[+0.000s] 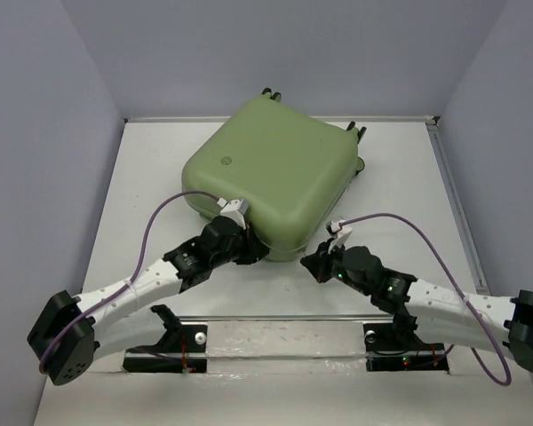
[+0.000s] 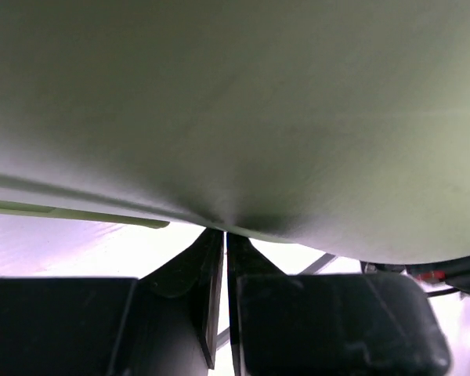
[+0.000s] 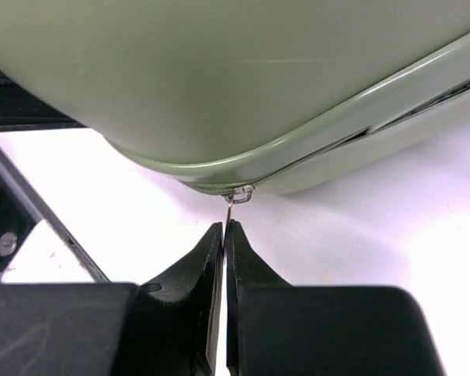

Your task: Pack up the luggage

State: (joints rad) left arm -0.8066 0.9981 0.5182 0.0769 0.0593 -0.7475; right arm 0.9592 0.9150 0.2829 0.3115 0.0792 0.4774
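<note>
White table (image 1: 142, 177), light-green hard-shell suitcase (image 1: 275, 169) at 12 o'clock: right jaws pinch metal zipper pull (image 3: 232, 207), left jaws shut, likely bracing.

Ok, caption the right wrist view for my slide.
Right gripper pinches the zipper pull at a rounded corner of the luggage.

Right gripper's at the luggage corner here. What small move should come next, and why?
Probably draw the right gripper sideways along the seam. It looks shut on the zipper pull at the corner of the luggage, and the left gripper sits against the luggage's near edge, seemingly bracing it.
</note>
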